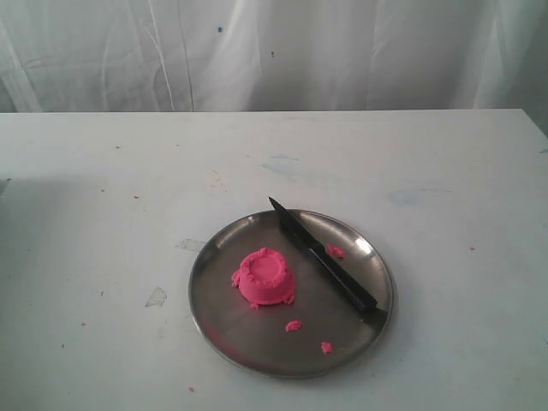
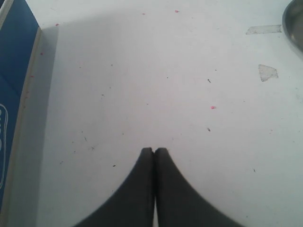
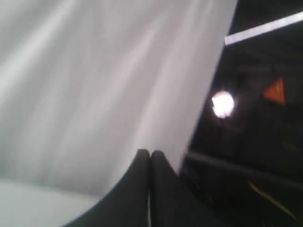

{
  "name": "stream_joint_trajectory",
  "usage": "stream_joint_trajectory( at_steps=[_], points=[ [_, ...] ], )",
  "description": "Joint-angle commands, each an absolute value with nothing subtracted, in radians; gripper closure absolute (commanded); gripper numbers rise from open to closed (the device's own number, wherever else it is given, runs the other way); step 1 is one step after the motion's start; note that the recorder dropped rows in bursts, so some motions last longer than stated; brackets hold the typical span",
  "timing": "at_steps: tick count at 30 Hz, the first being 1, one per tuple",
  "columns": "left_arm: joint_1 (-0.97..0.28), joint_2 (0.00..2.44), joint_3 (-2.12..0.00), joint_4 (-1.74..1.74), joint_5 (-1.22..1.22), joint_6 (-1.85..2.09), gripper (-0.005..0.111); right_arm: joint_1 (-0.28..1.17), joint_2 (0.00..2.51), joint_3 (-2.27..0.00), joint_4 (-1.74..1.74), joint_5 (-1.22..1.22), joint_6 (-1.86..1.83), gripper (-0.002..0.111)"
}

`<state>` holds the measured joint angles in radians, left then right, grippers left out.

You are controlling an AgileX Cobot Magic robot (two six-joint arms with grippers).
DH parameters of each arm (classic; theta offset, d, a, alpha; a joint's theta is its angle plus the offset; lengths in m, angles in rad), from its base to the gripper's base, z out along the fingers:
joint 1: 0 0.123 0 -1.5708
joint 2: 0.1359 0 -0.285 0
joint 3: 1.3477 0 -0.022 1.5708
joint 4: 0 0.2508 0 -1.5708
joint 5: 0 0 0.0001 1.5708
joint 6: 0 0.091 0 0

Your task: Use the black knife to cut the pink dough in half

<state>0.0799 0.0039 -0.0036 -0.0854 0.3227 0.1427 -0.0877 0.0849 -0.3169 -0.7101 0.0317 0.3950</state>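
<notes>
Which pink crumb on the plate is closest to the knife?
The crumb right beside the black knife, alongside the front end of its handle; the other two crumbs lie well clear of it.

On the left pincer (image 2: 154,150), two fingers (image 2: 142,184) of plain matte black, nearer charcoal where light catches. Narrow at the tips, with small blunt, slightly rounded ends. Flaring outward in a smooth concave curve toward a broad base nearest the camera. Flat inner faces, with only a thin pale seam between. Smooth, even surface. On the right pincer (image 3: 150,152), the same build: two black fingers (image 3: 165,194), the same blunt tips and curved flare, the same fine seam. Softer in outline here through blur; finer surface detail not to be made out.
</notes>
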Motion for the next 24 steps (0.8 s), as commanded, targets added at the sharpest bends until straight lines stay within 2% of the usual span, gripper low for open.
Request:
stream_joint_trajectory(
  at_steps=[1, 7, 11, 16, 21, 24],
  points=[
    [0.078, 0.000, 0.000, -0.092, 0.337, 0.142, 0.107, -0.086, 0.128, -0.310, -0.837, 0.319, 0.340, 0.108],
    [0.078, 0.000, 0.000, -0.092, 0.337, 0.142, 0.107, -0.067, 0.128, -0.351, -0.862, 0.629, 0.333, 0.108],
    [0.078, 0.000, 0.000, -0.092, 0.337, 0.142, 0.107, 0.034, 0.132, -0.417, -0.802, 0.915, 0.250, 0.108],
    [0.078, 0.000, 0.000, -0.092, 0.337, 0.142, 0.107, 0.168, 0.132, -0.486, -0.365, 0.888, 0.030, 0.108],
    [0.078, 0.000, 0.000, -0.092, 0.337, 0.142, 0.107, 0.180, 0.209, -0.571, 0.071, 0.821, -0.050, 0.108],
    [0.078, 0.000, 0.000, -0.092, 0.337, 0.142, 0.107, 0.180, 0.357, -0.601, 0.491, 0.895, -0.288, 0.108]
  ],
)
